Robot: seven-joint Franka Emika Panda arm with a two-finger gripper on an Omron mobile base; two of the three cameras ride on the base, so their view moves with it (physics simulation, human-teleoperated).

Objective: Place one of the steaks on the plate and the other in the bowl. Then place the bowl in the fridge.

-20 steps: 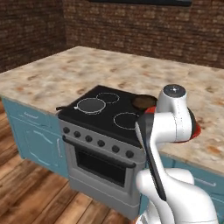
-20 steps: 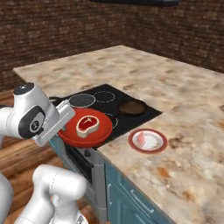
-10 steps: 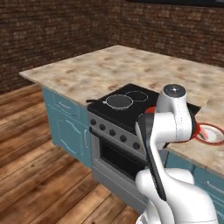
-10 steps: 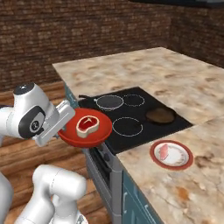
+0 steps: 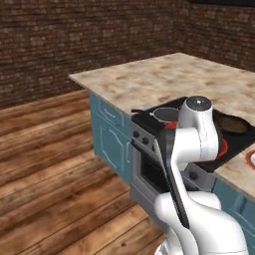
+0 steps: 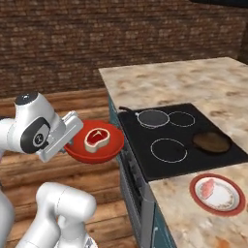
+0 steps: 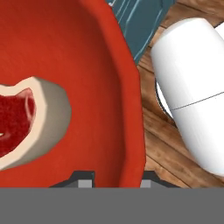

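Glossy all-red shallow bowl (image 6: 94, 143) gripped by its near rim in the claw (image 7: 114, 178), fingers partly closed either side of the rim; bowl extends straight forward off the claw, held level. Pink raw steak (image 6: 97, 139) lies in it. Bowl hangs over wood floor (image 5: 45, 169), just left of the black stove (image 6: 186, 145). Second steak sits on red-rimmed white plate (image 6: 232, 206) on the speckled bench (image 6: 193, 80). Open room lies leftward; fridge not sighted.

White rounded arm (image 6: 58, 203), dark joints, grey cap
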